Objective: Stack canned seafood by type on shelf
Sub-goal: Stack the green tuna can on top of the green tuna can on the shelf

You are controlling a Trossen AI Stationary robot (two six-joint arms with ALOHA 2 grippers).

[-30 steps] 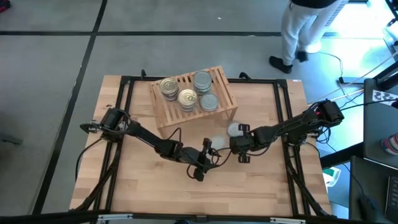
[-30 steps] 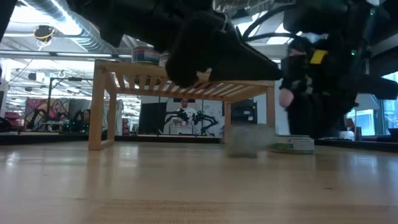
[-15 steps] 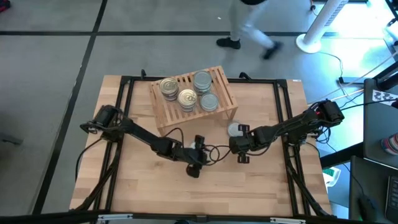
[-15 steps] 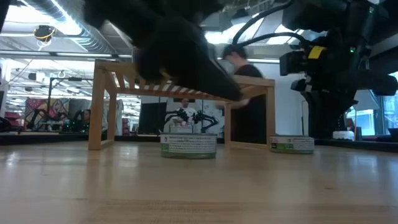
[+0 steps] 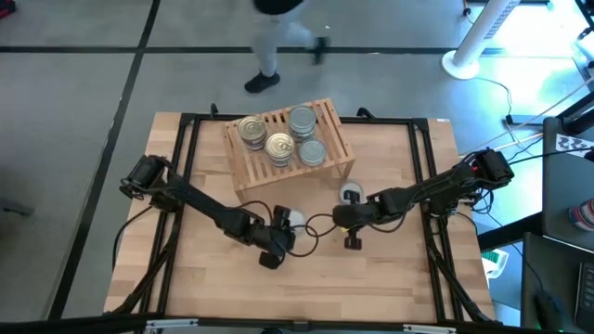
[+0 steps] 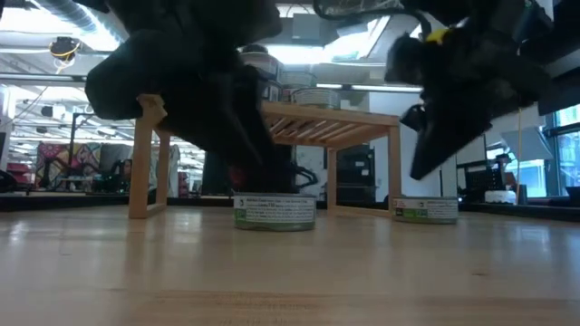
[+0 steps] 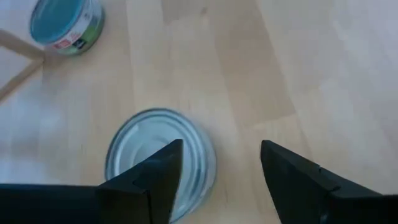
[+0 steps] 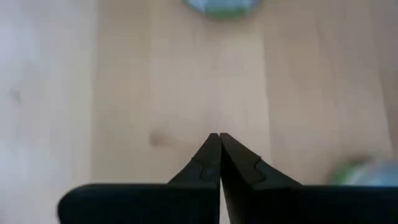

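The wooden slatted shelf (image 5: 288,139) stands at the table's far side. On it are two gold-topped tins (image 5: 251,128) (image 5: 278,147) and two silver-topped tins (image 5: 302,119) (image 5: 312,151). Two silver-topped tins stand on the table. One (image 5: 351,195) is by the shelf's right leg. The other (image 5: 291,219) (image 6: 275,211) is under my left gripper (image 5: 286,232) (image 7: 221,168), which is open, one finger over its top (image 7: 155,155). My right gripper (image 5: 332,221) (image 8: 219,155) is shut and empty, between the two tins. My left gripper hovers low over the silver-topped tin on the table, one finger (image 7: 158,171) over the tin's top and the other beside it over bare wood. I cannot tell whether that finger touches the tin.
The tin by the shelf leg also shows in the left wrist view (image 7: 65,25) and the low view (image 6: 426,210). Bare tabletop (image 5: 371,278) lies toward the near edge. A black frame (image 5: 186,125) runs along the table's sides. A person walks past beyond the far edge (image 5: 278,37).
My left gripper has gone toward the table's left edge and come down low. A loose silver-topped tin, blurred in motion a second ago, has moved left along the table and stands still under it. My right gripper has shifted a little toward the left.
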